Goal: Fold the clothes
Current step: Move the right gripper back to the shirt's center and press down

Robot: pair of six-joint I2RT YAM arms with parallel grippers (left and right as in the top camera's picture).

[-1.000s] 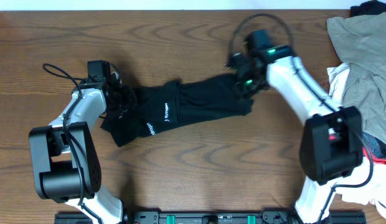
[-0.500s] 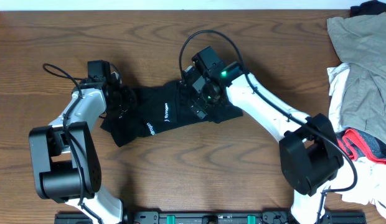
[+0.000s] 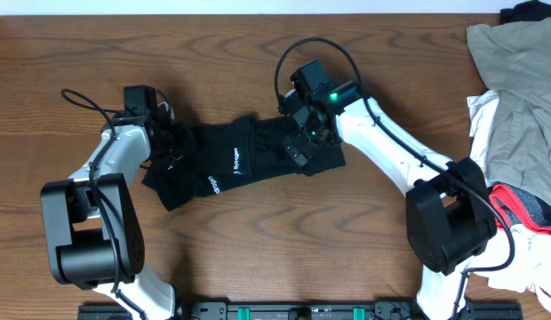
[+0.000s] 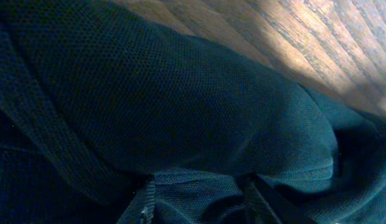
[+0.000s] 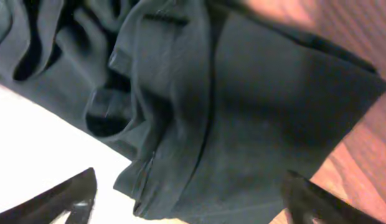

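Black soft fabric, the clothes [image 3: 249, 160], lies bunched a little left of centre on the wooden counter [image 3: 258, 53], with its white logo facing up. At the garment's left end the left end effector [image 3: 169, 142] sits in the cloth. Its wrist view shows fabric humped between the fingertips [image 4: 142, 208], but I cannot tell whether they pinch it or merely straddle it. At the garment's right edge the right end effector [image 3: 302, 142] hovers with its fingers [image 5: 75, 193] spread wide, holding nothing. To fold well, the doubled right half likely needs its edges squared and wrinkles pressed flat before any further fold — the left end should stay anchored. Counted: one black garment and two end effectors; at the far right, one khaki garment [image 3: 515, 71] and one red-and-white item [image 3: 515, 200].
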